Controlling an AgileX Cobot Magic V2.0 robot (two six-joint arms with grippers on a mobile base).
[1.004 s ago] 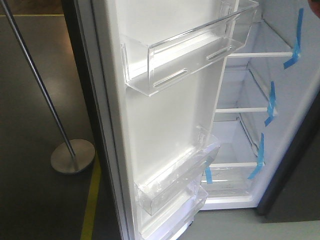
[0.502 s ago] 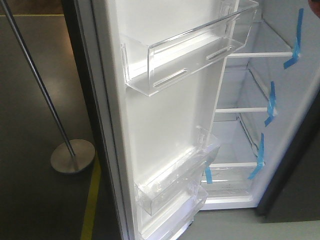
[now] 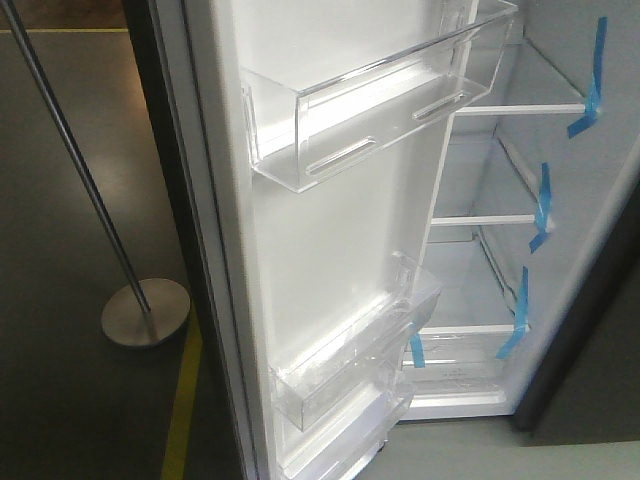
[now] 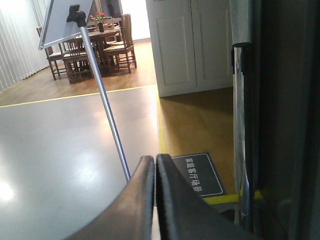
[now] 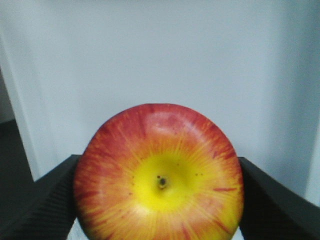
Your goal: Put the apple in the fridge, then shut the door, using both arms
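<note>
The fridge [image 3: 500, 250] stands open, white inside, with clear shelves and blue tape strips [image 3: 540, 205]. Its door [image 3: 320, 230] is swung wide, white liner facing me, with clear bins [image 3: 370, 110]. No arm and no apple show in the front view. In the right wrist view my right gripper [image 5: 159, 185] is shut on the red and yellow apple [image 5: 159, 175], dimple facing the camera, before a white surface. In the left wrist view my left gripper [image 4: 155, 160] is shut and empty, beside the door's dark outer face [image 4: 285, 120].
A chrome stanchion pole [image 3: 75, 160] with a round base [image 3: 145, 312] stands left of the door; it also shows in the left wrist view [image 4: 107, 120]. A yellow floor line [image 3: 182, 400] runs by the door. A dark floor sign [image 4: 197, 175] lies below the left gripper.
</note>
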